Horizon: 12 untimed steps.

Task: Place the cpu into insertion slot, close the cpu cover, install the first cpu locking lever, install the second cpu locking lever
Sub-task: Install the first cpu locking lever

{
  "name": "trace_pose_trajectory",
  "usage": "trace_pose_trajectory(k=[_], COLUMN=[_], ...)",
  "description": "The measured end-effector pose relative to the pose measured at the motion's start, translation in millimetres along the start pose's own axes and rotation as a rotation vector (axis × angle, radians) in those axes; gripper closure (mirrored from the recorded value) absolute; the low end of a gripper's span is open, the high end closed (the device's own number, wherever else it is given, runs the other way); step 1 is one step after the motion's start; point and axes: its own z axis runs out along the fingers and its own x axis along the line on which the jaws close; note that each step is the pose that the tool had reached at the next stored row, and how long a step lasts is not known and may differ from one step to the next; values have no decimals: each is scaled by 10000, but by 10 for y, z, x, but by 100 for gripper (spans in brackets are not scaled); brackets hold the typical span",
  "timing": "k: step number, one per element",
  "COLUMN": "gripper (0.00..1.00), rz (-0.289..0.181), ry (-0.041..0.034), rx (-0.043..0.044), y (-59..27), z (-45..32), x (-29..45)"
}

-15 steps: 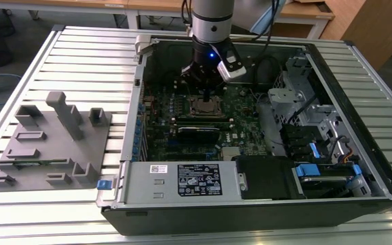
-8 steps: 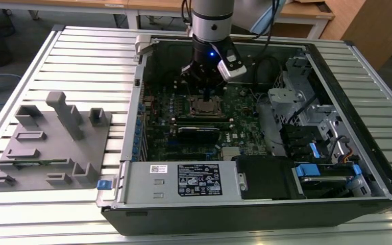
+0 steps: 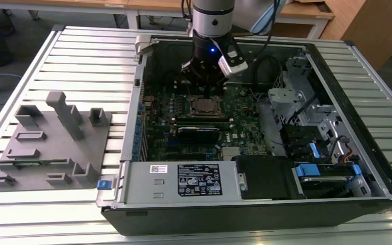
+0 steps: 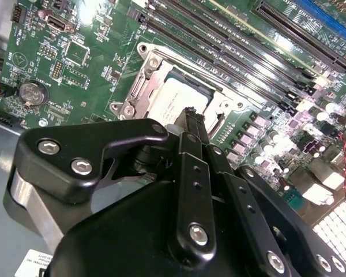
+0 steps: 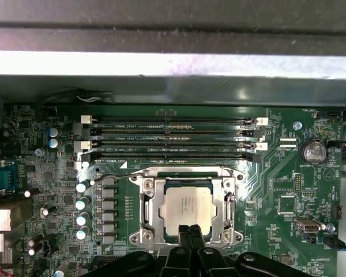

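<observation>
The cpu [image 5: 187, 208], a dull silvery square, lies flat in the insertion slot [image 3: 206, 106] on the green motherboard. The cpu cover [image 5: 151, 203] is down around it, its cut-out framing the chip. In the second wrist view the cpu [image 4: 176, 98] and the cpu cover [image 4: 139, 86] sit just beyond the black fingers. My gripper [image 5: 189, 229] is shut, its two fingers pressed together with nothing visible between them. Its tips hover at the socket's edge, over the frame's rim. In the exterior view the gripper [image 3: 207, 91] hangs straight above the slot.
Four long memory slots [image 5: 170, 138] run beside the socket. A black expansion card [image 3: 197, 133] lies in front of it in the exterior view. The open computer case [image 3: 135, 132] walls the board in, with drive bays [image 3: 312, 143] at the exterior view's right. A grey fixture [image 3: 49, 143] sits outside.
</observation>
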Motion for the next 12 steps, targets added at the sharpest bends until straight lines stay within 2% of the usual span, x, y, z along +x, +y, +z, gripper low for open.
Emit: trace_pose_trajectory(k=[8, 10, 12], gripper=[89, 89, 89], rz=[-1, 3, 9], ry=[5, 26, 47], rx=[-9, -81, -193], y=[0, -2, -5], z=[-2, -1, 2], x=[0, 0, 0])
